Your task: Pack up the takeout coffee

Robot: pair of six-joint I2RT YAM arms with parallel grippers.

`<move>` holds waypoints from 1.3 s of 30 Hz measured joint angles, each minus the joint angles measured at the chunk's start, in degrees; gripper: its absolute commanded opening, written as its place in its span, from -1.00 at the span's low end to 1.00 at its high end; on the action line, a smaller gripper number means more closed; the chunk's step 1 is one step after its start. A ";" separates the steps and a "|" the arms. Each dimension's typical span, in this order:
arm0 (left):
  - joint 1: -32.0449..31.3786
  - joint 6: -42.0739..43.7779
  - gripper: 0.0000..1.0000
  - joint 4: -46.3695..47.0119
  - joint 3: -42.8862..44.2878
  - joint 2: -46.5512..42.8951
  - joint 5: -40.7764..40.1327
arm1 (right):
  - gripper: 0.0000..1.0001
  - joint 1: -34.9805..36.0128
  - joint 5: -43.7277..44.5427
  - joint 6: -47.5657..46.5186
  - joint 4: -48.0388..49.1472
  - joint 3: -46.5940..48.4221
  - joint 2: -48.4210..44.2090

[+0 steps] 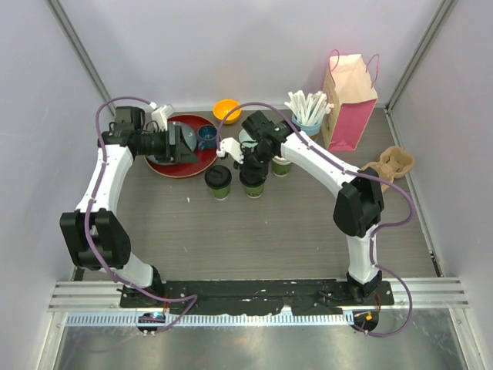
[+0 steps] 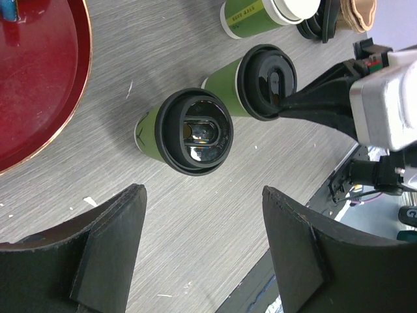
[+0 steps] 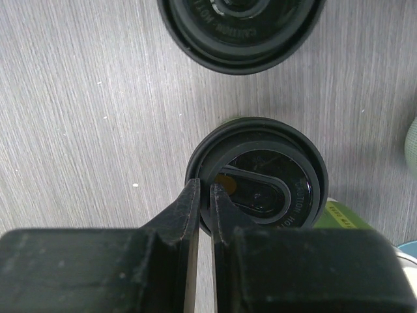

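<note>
green cup (image 2: pixel 225 86), black lid (image 2: pixel 257 70), red tray (image 2: pixel 39 78)

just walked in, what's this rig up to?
Packing takeout coffee. The right gripper pinches the rim of the black lid on one green cup, which stands on the table. The second lidded cup stands beside it, untouched. The left gripper hangs open near them, holding nothing. Neither cup is in the cardboard carrier by the pink bag yet.
</note>
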 measured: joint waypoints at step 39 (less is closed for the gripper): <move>-19.19 42.53 -0.10 -1.49 -25.81 -4.70 -10.80 | 0.18 -6.25 -6.60 6.27 6.88 8.20 0.72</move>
